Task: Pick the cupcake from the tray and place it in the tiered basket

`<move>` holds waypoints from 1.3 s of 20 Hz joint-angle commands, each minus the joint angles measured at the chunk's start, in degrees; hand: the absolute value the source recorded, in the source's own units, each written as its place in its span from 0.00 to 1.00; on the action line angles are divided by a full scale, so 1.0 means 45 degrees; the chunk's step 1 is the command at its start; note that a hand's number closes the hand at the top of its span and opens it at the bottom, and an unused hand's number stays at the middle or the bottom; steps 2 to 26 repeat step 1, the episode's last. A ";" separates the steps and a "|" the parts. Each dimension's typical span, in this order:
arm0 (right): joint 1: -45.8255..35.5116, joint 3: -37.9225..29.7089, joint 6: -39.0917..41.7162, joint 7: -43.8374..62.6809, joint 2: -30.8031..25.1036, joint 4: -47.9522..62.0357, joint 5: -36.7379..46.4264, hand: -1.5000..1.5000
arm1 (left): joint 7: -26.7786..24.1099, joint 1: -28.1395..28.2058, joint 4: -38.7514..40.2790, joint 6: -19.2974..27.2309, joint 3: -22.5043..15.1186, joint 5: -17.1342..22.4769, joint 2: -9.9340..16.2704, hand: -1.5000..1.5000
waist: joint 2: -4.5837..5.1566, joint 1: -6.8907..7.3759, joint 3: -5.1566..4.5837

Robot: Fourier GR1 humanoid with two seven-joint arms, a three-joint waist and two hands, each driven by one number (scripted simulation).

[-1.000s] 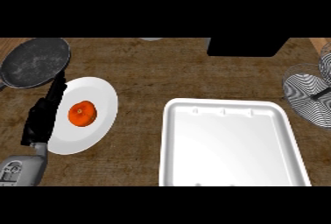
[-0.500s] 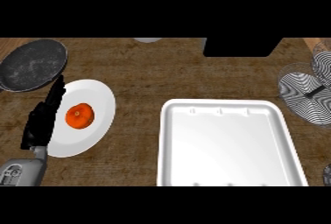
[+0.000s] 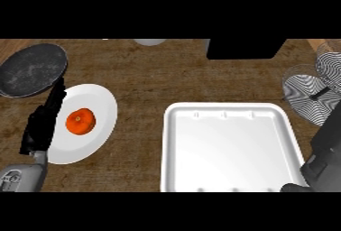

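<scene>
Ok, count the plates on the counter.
1: a white plate at the left, holding an orange fruit. The left hand covers its left edge; nothing else is plainly a plate.

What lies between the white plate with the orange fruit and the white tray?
In the head view, only a strip of bare brown counter separates the white plate from the white tray; nothing rests on that strip.

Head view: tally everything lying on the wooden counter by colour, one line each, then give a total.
White: 2, the rectangular white tray and the round white plate
Orange: 1, the round orange fruit on that plate
Dark grey: 1, the round dark grey pan
Black-and-white striped: 1, the wire tiered basket
Black: 1, the box at the far edge
Pale grey: 1, the round object at the far edge
Total: 7
</scene>
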 commanded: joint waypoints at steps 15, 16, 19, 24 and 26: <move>0.0779 0.1594 0.1333 0.2340 0.0558 -0.2457 0.0053 0.00 | -0.0118 -0.0024 0.0065 0.0332 -0.0468 -0.0451 -0.0465 0.50 | 0.0059 0.0204 0.0001; 0.0779 0.1594 0.1333 0.2340 0.0558 -0.2457 0.0053 0.00 | -0.0118 -0.0024 0.0065 0.0332 -0.0468 -0.0451 -0.0465 0.50 | 0.0059 0.0204 0.0001; 0.0779 0.1594 0.1333 0.2340 0.0558 -0.2457 0.0053 0.00 | -0.0118 -0.0024 0.0065 0.0332 -0.0468 -0.0451 -0.0465 0.50 | 0.0059 0.0204 0.0001; 0.0779 0.1594 0.1333 0.2340 0.0558 -0.2457 0.0053 0.00 | -0.0118 -0.0024 0.0065 0.0332 -0.0468 -0.0451 -0.0465 0.50 | 0.0059 0.0204 0.0001; 0.0779 0.1594 0.1333 0.2340 0.0558 -0.2457 0.0053 0.00 | -0.0118 -0.0024 0.0065 0.0332 -0.0468 -0.0451 -0.0465 0.50 | 0.0059 0.0204 0.0001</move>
